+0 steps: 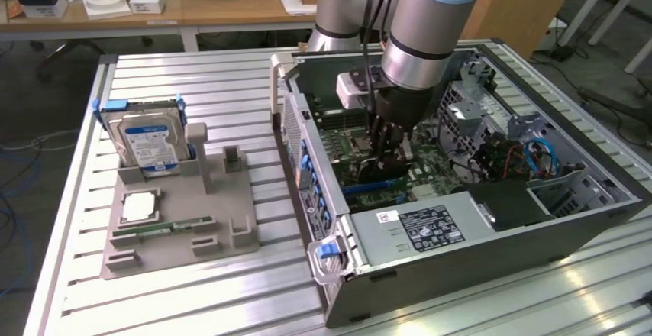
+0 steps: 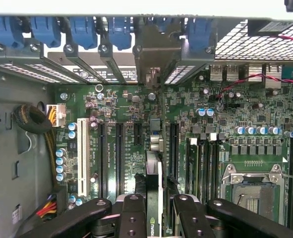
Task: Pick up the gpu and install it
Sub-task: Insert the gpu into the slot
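My gripper (image 1: 385,156) is deep inside the open computer case (image 1: 305,160), pointing down at the motherboard (image 1: 433,172). It is shut on the gpu (image 1: 372,172), a thin black card held on edge. In the wrist view the gpu (image 2: 153,173) runs edge-on between the black fingers (image 2: 132,214) of my gripper (image 2: 156,214), in line with the long expansion slots (image 2: 119,158). Its metal end bracket (image 2: 150,54) reaches the rear slot openings under the blue latches (image 2: 119,30). Whether the card's lower edge sits in a slot is hidden.
On the exterior view's left a grey fixture (image 1: 229,233) holds a blue-labelled hard drive (image 1: 151,141), a processor chip (image 1: 137,206) and a green memory stick (image 1: 163,229). The power supply (image 1: 423,225) and drive cage (image 1: 555,191) crowd the case. The empty processor socket (image 2: 253,191) lies beside the card.
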### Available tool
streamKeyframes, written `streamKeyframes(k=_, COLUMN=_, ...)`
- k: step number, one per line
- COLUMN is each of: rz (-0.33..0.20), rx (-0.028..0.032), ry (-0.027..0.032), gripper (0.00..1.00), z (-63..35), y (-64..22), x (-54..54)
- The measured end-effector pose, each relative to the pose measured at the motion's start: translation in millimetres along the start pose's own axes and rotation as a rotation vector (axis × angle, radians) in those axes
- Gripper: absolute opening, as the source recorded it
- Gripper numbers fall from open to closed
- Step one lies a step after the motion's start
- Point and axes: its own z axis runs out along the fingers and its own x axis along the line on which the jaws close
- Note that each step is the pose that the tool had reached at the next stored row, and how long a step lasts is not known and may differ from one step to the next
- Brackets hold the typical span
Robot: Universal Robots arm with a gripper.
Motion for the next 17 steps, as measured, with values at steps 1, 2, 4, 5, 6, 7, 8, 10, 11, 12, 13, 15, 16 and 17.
streamKeyframes(k=1, rz=0.002, rx=0.0000, ry=-0.0001, gripper=0.26, z=0.0, y=0.0, x=0.0)
streamKeyframes(k=2, rz=0.004, rx=0.0000, ry=-0.0002, gripper=0.26, z=0.0, y=0.0, x=0.0)
streamKeyframes(k=4, rz=0.004, rx=0.0001, ry=-0.0001, gripper=0.26, z=0.0, y=0.0, x=0.0)
streamKeyframes(k=5, rz=0.004, rx=0.0000, ry=-0.0002, gripper=0.26, z=0.0, y=0.0, x=0.0)
streamKeyframes(k=6, rz=0.004, rx=0.0000, ry=-0.0001, gripper=0.26, z=0.0, y=0.0, x=0.0)
streamKeyframes(k=7, rz=0.004, rx=0.0001, ry=-0.0002, gripper=0.26, z=0.0, y=0.0, x=0.0)
streamKeyframes(k=8, rz=0.004, rx=0.0000, ry=-0.0002, gripper=0.26, z=0.0, y=-0.2, x=0.0)
streamKeyframes(k=10, rz=0.004, rx=0.0001, ry=-0.0004, gripper=0.26, z=0.0, y=-1.4, x=0.0)
streamKeyframes(k=11, rz=0.004, rx=0.0001, ry=-0.0003, gripper=0.26, z=0.0, y=-1.9, x=0.0)
streamKeyframes(k=12, rz=0.004, rx=0.0001, ry=-0.0003, gripper=0.26, z=0.0, y=-2.1, x=-0.1)
streamKeyframes(k=13, rz=0.004, rx=0.0001, ry=-0.0002, gripper=0.26, z=-0.1, y=-2.1, x=-0.1)
streamKeyframes(k=15, rz=0.004, rx=0.0000, ry=-0.0002, gripper=0.26, z=-0.1, y=-2.1, x=-0.1)
streamKeyframes(k=16, rz=0.004, rx=0.0001, ry=-0.0002, gripper=0.26, z=-0.1, y=-2.0, x=-0.1)
streamKeyframes(k=17, rz=0.004, rx=0.0001, ry=-0.0002, gripper=0.26, z=0.0, y=-1.6, x=-0.1)
